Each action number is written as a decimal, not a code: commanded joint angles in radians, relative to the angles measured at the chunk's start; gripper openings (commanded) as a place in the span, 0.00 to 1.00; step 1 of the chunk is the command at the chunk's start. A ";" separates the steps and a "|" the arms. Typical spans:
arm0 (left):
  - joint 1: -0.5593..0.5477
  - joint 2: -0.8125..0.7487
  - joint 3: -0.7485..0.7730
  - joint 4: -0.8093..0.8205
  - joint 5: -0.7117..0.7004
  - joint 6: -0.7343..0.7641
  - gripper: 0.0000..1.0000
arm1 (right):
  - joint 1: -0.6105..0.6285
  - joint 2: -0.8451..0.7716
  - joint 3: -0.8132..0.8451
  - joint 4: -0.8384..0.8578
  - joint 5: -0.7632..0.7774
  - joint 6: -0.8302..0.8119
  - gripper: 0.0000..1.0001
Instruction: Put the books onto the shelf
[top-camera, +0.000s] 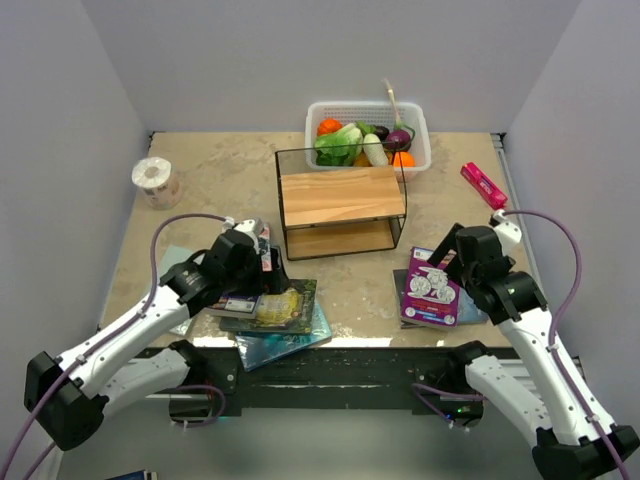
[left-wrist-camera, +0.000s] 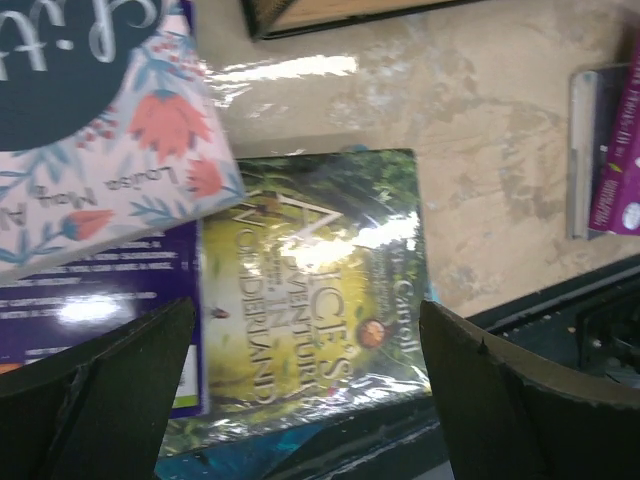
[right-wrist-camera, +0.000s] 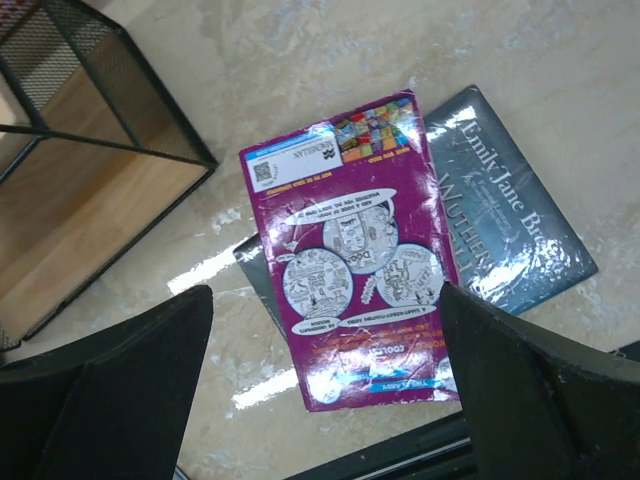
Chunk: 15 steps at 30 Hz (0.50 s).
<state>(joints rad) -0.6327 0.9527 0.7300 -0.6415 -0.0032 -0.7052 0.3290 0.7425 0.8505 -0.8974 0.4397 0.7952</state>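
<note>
With the left gripper (left-wrist-camera: 306, 340) spread empty above the green-gold book (left-wrist-camera: 330, 240) at seven o'clock and the right gripper (right-wrist-camera: 325, 340) likewise above the purple book (right-wrist-camera: 345, 230) at four (the shelf (top-camera: 340, 196) at twelve holds none), we judge pick-up begins: descend, pinch an edge.

I note plain pale walls (top-camera: 320, 50) on three sides. Tabletop (top-camera: 220, 180) beige, marble-patterned, glossy. I see bright glare strip along near edge, also in wrist views.

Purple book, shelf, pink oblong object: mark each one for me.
purple book (right-wrist-camera: 350, 255), right wrist view, middle of its cover.
shelf (top-camera: 342, 197), top external view, upper wooden board.
pink oblong object (top-camera: 483, 185), top external view, its middle.
</note>
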 joint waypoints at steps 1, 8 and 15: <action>-0.120 -0.016 0.023 0.129 -0.001 -0.082 1.00 | -0.001 0.004 0.033 -0.069 0.085 0.108 0.99; -0.465 0.308 0.203 0.287 -0.055 -0.079 1.00 | -0.005 0.031 -0.037 -0.089 0.080 0.190 0.99; -0.483 0.520 0.207 0.575 -0.014 -0.099 1.00 | -0.011 0.060 -0.131 -0.074 0.065 0.297 0.99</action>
<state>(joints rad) -1.1275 1.4124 0.9218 -0.2855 -0.0189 -0.7780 0.3260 0.7998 0.7650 -0.9733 0.4805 0.9905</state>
